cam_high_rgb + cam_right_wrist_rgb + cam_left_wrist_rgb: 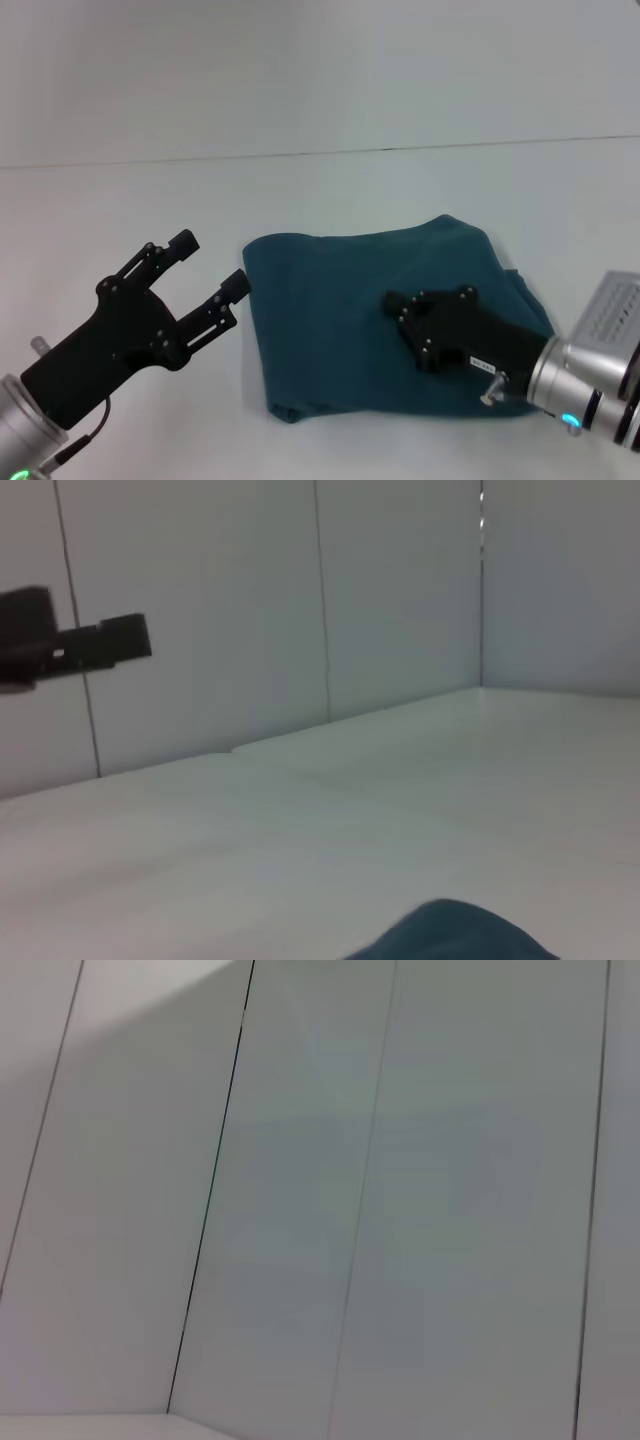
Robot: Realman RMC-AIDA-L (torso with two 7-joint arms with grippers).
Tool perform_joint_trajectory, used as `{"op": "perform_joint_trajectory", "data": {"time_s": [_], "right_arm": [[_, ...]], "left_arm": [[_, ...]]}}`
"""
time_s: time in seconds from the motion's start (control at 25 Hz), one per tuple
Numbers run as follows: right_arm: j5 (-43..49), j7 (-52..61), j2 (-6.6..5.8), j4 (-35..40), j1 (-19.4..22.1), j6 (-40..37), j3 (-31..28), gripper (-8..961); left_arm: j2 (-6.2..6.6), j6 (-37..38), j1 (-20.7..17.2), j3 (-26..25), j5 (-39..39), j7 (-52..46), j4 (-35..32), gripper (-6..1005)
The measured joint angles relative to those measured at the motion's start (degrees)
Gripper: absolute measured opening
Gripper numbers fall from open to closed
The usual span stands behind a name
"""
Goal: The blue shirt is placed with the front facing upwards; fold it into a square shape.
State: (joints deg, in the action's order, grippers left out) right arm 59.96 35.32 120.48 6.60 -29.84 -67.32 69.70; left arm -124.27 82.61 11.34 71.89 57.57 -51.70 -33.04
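Jaws of the left gripper (212,270) gape empty beside the nearly square-folded teal-blue cotton shirt (340,310), the right gripper (400,305) moving above it.

Blue shirt (350,320): plain dark teal-blue all over its visible folded surface, no lettering or pattern showing; its one edge in the right wrist view has the same teal.

Bench (120,220): uniform pale grey-white, unpatterned, with a thin dark line running across along its far edge.

Left tool (210,275): matt black fingers and body, on a silver-grey wrist cuff with a small green light near the bench's near left corner.

Right tool (425,318): matt black housing bearing a small white label, joined to a silver metallic cuff with a small cyan-green light.

Wall panels (300,1210): pale grey-white, divided by thin dark vertical seams.
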Motion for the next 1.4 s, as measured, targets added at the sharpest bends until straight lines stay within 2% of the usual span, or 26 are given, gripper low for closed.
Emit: {"op": "perform_joint_trajectory", "data": {"time_s": [0.16, 0.4, 0.64, 0.76, 1.04, 1.16, 1.4], "right_arm": [[-3.82, -3.85, 0.31, -4.01, -0.09, 0.32, -0.09, -2], [-9.19, -5.18, 0.38, -7.27, 0.38, 3.05, -2.47, -2], [-11.35, -6.34, 0.30, -8.47, 1.18, 6.09, -9.69, -2], [-12.41, -8.56, 0.18, -10.32, 1.53, 3.41, -13.77, -2], [-5.50, -10.78, 0.06, -12.12, 3.22, -9.34, -12.48, -2], [-2.57, -14.27, 0.17, -14.43, 2.59, -8.59, -12.29, -2], [-2.41, -14.89, 0.22, -15.97, 3.12, -3.71, -12.95, -1]], "left_arm": [[0.00, 0.02, 0.00, 0.00, 0.01, 0.02, 0.08, 829], [0.00, 0.06, 0.09, 0.00, 0.01, 0.03, 0.44, 827], [0.00, 0.09, 0.29, 0.00, 0.00, 0.03, 0.59, 826], [0.00, 0.09, 0.39, 0.07, -0.01, 0.03, 0.63, 826], [0.00, 0.10, 0.32, 0.17, -0.01, 0.03, 0.64, 827], [0.00, 0.04, 0.54, 0.47, 0.10, 0.01, 0.62, 827], [0.00, -0.42, 0.84, 0.71, 0.62, -0.02, 0.65, 827]]}}
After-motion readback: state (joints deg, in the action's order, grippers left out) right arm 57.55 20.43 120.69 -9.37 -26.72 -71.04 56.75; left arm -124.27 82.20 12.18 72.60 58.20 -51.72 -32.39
